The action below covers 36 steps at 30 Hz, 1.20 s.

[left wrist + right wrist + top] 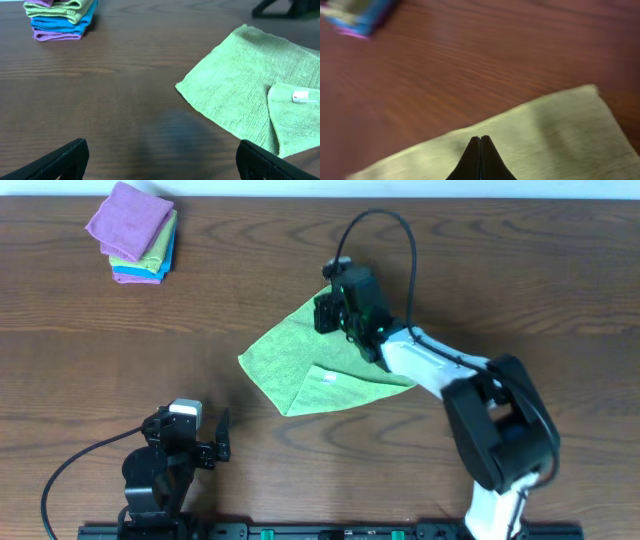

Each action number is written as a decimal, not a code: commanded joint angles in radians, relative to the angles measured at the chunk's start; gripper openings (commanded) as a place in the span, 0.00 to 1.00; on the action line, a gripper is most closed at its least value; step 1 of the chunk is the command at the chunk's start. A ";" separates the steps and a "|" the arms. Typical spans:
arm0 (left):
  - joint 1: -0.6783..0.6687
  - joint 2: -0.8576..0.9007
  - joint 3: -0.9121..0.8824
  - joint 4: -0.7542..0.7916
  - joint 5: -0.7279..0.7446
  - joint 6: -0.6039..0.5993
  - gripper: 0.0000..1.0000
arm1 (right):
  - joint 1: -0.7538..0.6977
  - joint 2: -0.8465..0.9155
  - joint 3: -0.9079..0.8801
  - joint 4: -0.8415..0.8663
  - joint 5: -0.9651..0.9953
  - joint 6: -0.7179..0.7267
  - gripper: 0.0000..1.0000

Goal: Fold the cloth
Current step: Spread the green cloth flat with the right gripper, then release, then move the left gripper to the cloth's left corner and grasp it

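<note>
the cloth lies mid-desk, soft, light and limp, probably best pinched by its 12 o'clock corner, where the right claw sits pressed together; the left claw waits spread at 7 o'clock.

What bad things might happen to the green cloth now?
1. The right gripper is shut over the cloth. If it catches the fabric as it moves, it may drag the cloth and undo the folded flap.
2. The left gripper is open and apart from the cloth, so nothing pins it. The cloth might slide on the table.
</note>
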 commanded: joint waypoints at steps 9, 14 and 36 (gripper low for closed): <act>-0.004 -0.006 -0.019 -0.006 -0.028 0.003 0.95 | 0.003 -0.557 0.096 -0.636 0.056 -0.173 0.01; -0.004 -0.006 -0.019 -0.006 -0.059 0.018 0.95 | 0.003 -0.674 0.096 -1.001 0.086 -0.172 0.02; -0.004 -0.006 -0.020 0.224 0.550 -0.787 0.95 | 0.004 -0.688 -0.038 -1.205 0.100 -0.108 0.02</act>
